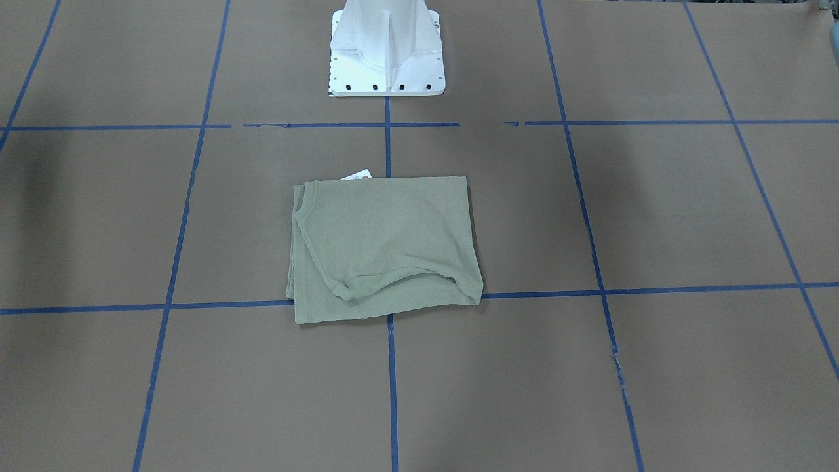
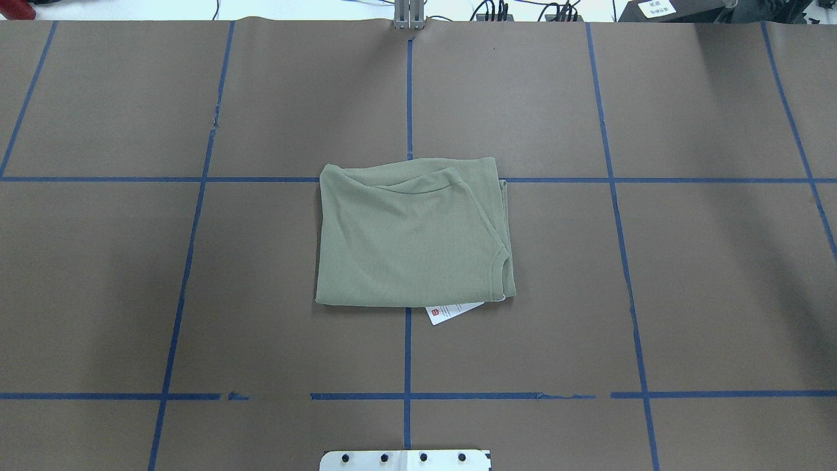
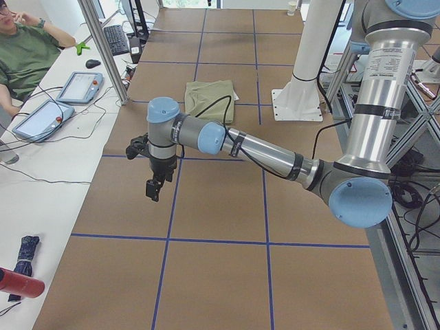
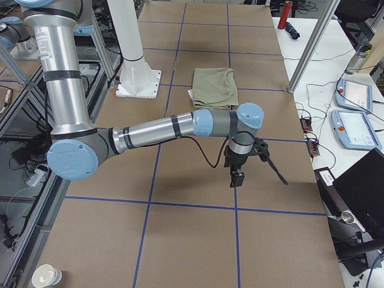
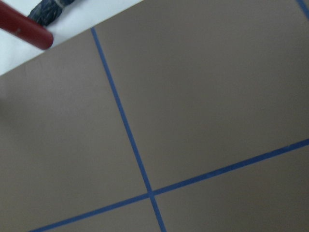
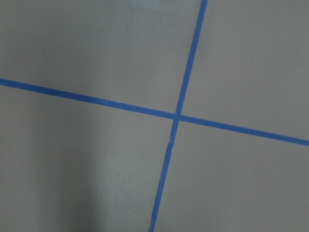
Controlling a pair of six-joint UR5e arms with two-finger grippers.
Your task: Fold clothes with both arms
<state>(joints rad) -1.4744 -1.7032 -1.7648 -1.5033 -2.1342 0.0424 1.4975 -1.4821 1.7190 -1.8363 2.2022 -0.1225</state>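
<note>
Item: one sage-green knit shirt [image 2: 412, 235], lying as a flat, roughly square packet at the middle of the bench [image 2: 131, 261], well clear of all four edges. A white paper tag [image 2: 448, 313] protrudes from the side facing the robot's edge.

Left arm [image 3: 268, 155] hangs over the bench's left end and right arm [image 4: 156, 129] over its right end, both well apart from the shirt. The state of the jaws cannot be told on either arm, as only the side views show them.

Assessment: the shirt appears light, soft and limp, not fragile. The stacked layers will likely slide and sag if lifted by one point. Recommended hold: pinch all layers at two corners of one side, one arm per corner, and avoid the tag.
</note>
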